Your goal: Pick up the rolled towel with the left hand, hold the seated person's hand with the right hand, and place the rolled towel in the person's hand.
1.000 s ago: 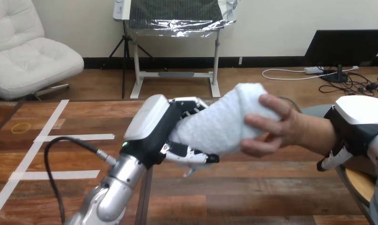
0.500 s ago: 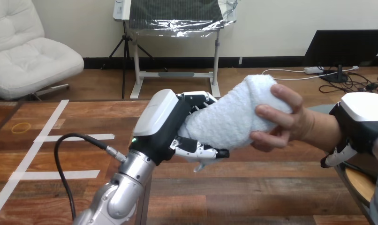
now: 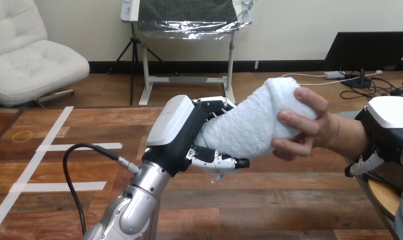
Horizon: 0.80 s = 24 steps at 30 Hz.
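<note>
Head view shows the fingers [image 3: 217, 161] of our left hand [image 3: 177, 132] curled round the lower end of the rolled towel [image 3: 249, 125], while the person's hand [image 3: 309, 127] closes on its upper end, so it is held up in the air between the two. We judge it soft, light and squashy, unlikely to slip, best gripped round the girth. Outward, that hand tilts up and rightward on a raised forearm [image 3: 134, 205]; our right hand [image 3: 384, 130] holds nothing, the person's forearm passing behind it.
</note>
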Available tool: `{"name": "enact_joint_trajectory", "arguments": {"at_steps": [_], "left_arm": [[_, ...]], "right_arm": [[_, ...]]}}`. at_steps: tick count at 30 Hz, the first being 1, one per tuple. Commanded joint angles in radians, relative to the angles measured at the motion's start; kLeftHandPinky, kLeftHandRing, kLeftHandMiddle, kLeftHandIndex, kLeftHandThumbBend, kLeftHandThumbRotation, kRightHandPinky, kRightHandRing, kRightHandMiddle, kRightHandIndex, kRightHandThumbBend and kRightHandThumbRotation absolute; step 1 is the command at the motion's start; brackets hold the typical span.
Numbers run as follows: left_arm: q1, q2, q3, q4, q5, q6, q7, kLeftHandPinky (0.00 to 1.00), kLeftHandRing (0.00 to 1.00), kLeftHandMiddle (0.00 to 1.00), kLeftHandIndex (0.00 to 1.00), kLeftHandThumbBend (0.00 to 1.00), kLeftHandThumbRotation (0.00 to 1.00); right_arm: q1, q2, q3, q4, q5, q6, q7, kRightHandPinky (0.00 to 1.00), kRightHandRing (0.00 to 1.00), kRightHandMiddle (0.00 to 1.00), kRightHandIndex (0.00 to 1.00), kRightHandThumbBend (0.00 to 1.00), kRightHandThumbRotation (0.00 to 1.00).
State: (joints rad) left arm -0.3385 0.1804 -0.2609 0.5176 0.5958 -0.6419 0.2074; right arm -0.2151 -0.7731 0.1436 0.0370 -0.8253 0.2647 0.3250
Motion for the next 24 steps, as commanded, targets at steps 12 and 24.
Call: {"name": "enact_joint_trajectory", "arguments": {"at_steps": [12,24], "left_arm": [[-0.082,-0.035,-0.076,-0.029,0.021,-0.050,-0.016,0.31,0.37,0.44,0.49,0.48,0.00],[-0.064,0.009,-0.090,-0.142,0.104,0.128,-0.107,0.38,0.47,0.54,0.58,0.52,0.16]], "right_arm": [[-0.029,-0.008,-0.016,0.015,0.004,0.002,-0.019,0.12,0.19,0.30,0.44,0.76,0.00],[-0.030,-0.013,0.000,-0.011,-0.023,0.020,0.010,0.37,0.52,0.62,0.66,0.82,0.08]]}}
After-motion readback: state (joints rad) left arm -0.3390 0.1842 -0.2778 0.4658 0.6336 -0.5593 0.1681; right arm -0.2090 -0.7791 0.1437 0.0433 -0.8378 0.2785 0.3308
